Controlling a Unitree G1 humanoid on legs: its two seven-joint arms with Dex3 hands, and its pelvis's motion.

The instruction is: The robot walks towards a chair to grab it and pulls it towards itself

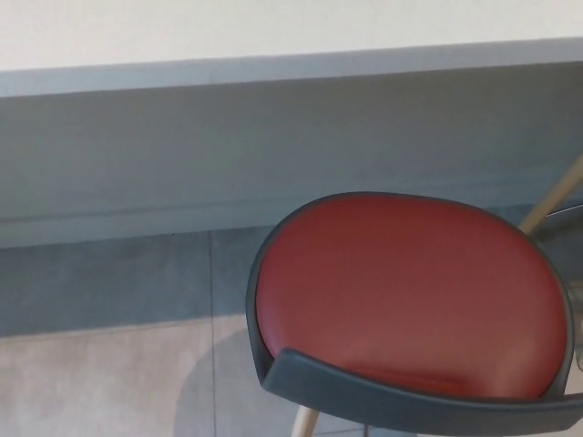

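A chair with a round red seat (410, 296) fills the lower right of the head view. A dark grey shell rims the seat, and its low backrest band (392, 401) curves across the near side at the bottom. A light wooden leg (305, 422) shows below the shell. Neither of my hands nor any arm is in the picture.
A white table top (273, 32) with a grey edge runs across the top, a grey panel (228, 146) below it. The wooden leg (554, 198) of another chair slants in at the right edge. Pale floor tiles (100, 382) lie at the lower left.
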